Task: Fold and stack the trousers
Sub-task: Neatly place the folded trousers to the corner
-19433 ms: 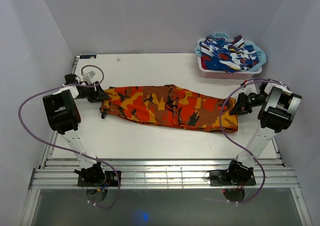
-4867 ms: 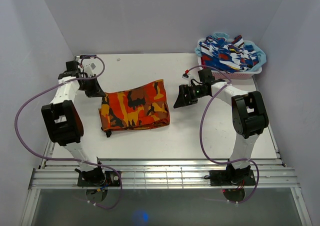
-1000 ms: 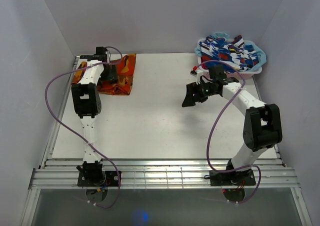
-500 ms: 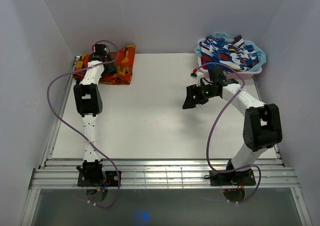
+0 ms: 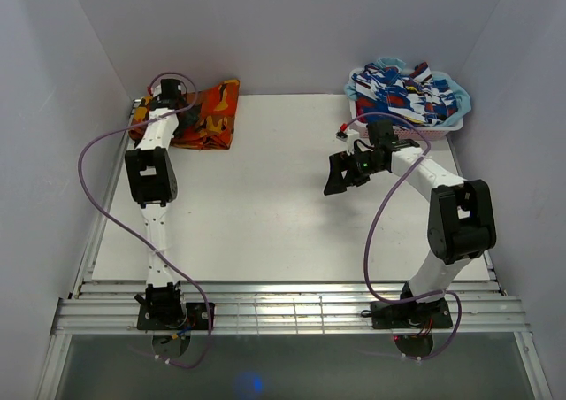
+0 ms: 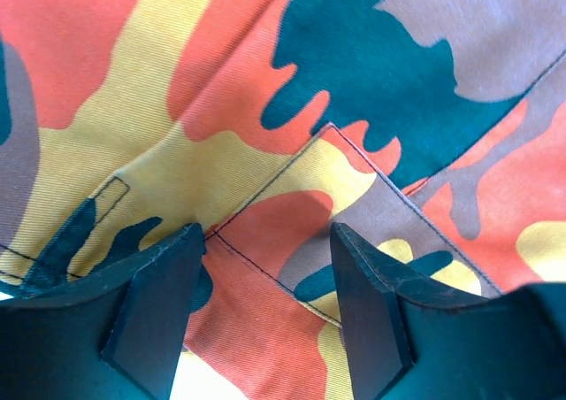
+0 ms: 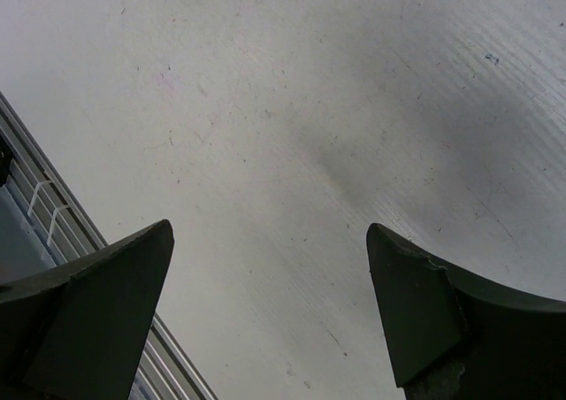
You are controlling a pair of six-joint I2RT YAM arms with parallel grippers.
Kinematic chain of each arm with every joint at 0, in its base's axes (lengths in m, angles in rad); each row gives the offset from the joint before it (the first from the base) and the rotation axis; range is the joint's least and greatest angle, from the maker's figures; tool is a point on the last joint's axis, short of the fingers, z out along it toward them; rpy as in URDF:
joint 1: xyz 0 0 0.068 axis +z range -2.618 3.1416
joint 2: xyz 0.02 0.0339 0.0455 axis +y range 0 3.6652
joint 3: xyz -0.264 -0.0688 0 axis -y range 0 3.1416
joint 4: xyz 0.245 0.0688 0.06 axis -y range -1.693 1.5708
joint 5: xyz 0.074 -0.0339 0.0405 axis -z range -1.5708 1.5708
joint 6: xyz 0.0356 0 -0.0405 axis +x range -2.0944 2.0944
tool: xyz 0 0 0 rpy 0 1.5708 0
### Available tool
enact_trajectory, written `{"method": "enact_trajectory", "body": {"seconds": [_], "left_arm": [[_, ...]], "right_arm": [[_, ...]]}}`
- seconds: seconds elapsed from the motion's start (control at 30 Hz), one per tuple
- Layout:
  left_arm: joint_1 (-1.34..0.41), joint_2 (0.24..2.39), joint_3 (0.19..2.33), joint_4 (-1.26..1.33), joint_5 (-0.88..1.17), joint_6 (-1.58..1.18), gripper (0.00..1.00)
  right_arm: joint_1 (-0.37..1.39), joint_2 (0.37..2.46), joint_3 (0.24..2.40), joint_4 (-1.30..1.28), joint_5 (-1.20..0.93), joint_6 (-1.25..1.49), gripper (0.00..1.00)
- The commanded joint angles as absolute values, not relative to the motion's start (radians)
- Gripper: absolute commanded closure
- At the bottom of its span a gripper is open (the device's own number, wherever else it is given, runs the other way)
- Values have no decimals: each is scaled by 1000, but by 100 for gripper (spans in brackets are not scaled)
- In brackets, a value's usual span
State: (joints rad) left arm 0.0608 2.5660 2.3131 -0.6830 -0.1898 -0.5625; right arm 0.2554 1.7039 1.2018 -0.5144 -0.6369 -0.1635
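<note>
- Trousers [image 5: 210,117]: orange, red and yellow camouflage, folded into a compact bundle at the 11 o'clock corner of the counter [image 5: 283,223], close to the back wall.
- Left fingers [image 6: 159,303]: spread, tips low over a stitched pocket seam on the trousers. No fabric is bunched between them; whether they touch it cannot be told.
- Right fingers [image 7: 97,303]: spread wide above the counter, just off centre toward 2 o'clock.
- Basket [image 5: 402,132]: pink, heaped with blue, red and white cloth, at 1 o'clock.
</note>
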Motion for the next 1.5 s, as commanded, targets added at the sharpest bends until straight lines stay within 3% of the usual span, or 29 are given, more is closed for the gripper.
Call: {"method": "enact_trajectory", "body": {"seconds": [0.0, 0.3, 0.4, 0.43, 0.47, 0.57, 0.73, 0.87, 0.93, 1.1, 1.27, 1.47], "left_arm": [[113, 2688, 2200, -831, -175, -640, 29], [138, 2606, 2175, -838, -181, -657, 30], [132, 2571, 2184, -816, -123, -615, 17], [126, 2533, 2180, -781, -53, -588, 3], [120, 2505, 2163, -750, -19, -559, 2], [81, 2337, 2053, -602, 34, -444, 2], [17, 2074, 1945, -421, -75, -248, 2], [-35, 1910, 1945, -439, -89, -53, 2], [-64, 1859, 1898, -532, 82, 110, 2], [-127, 1685, 1643, -679, 58, 180, 2], [-126, 1468, 1211, -583, 106, 132, 2], [-126, 1289, 1002, -514, 153, 94, 2]], "right_arm": [[252, 1716, 1249, -531, -637, -181, 5], [252, 1700, 1247, -531, -643, -186, 4], [252, 1680, 1246, -532, -634, -196, 4], [252, 1674, 1247, -535, -629, -202, 3], [252, 1661, 1250, -534, -612, -215, 2], [242, 1640, 1269, -534, -578, -232, 1], [172, 1589, 1310, -534, -569, -245, 10], [83, 1539, 1310, -534, -569, -270, 10], [54, 1502, 1293, -540, -572, -276, 10], [14, 1372, 1157, -552, -561, -291, 10], [12, 1232, 981, -564, -539, -304, 10], [12, 1118, 858, -560, -525, -308, 10]]}}
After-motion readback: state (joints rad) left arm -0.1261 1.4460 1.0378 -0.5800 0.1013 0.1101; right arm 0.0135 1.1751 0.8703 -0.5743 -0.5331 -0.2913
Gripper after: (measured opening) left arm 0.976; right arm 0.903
